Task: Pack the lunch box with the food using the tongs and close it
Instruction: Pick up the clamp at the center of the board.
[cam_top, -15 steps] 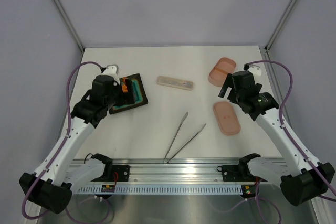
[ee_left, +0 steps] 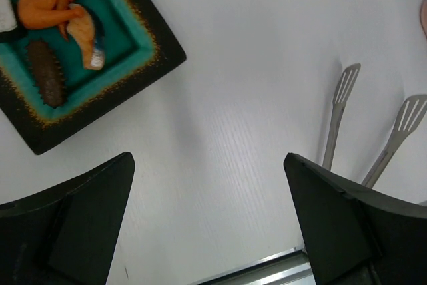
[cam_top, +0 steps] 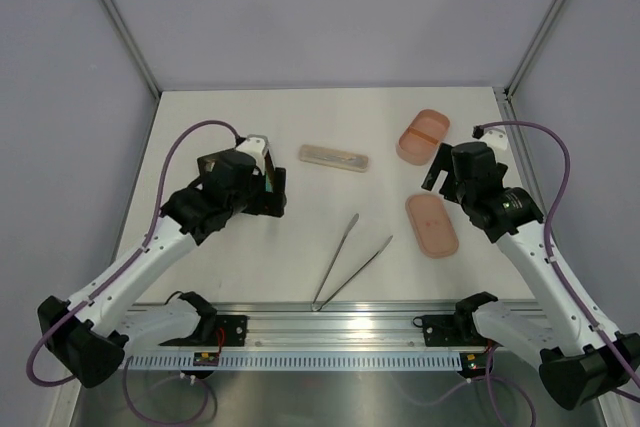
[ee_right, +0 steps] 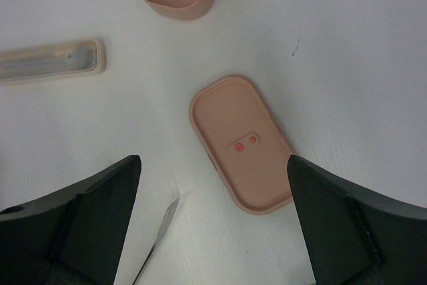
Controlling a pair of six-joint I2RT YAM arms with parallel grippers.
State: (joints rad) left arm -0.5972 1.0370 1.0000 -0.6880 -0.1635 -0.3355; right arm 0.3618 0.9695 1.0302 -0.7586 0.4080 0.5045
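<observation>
Currently my left gripper (ee_left: pixel 208 165) and right gripper (ee_right: pixel 213 165) both stand wide, holding nothing. Long silvery metal tongs (ee_left: pixel 345 86) lie untouched between them. The salmon-pink oval plastic lunch box (cam_top: pixel 423 135) sits open, with its matching lid (ee_right: pixel 240 141) lying apart nearby. Orange and brown food (ee_left: pixel 50 5) rests on the dark teal-lined tray (ee_left: pixel 167 51).

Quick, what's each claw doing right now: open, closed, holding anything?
Left claw: open, holding nothing.
Right claw: open, holding nothing.
</observation>
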